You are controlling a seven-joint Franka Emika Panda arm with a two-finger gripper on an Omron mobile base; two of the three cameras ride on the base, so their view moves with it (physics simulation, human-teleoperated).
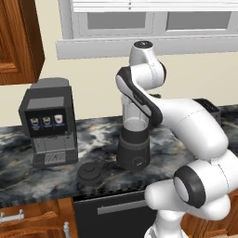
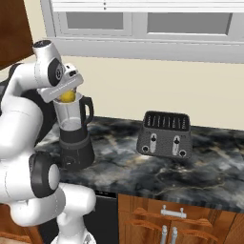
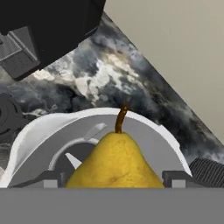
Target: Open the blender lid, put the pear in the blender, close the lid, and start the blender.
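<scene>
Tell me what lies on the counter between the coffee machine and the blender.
In the left base view, the blender lid lies on the counter in front of that gap, between the coffee machine and the blender, touching neither.

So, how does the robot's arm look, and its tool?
The arm is made of glossy white, rounded segments joined by dark grey to black rings at the joints, with a round dark cap on its topmost joint. The tool has a white body and small dark finger tips. No cables are visible, but small markings are.
</scene>
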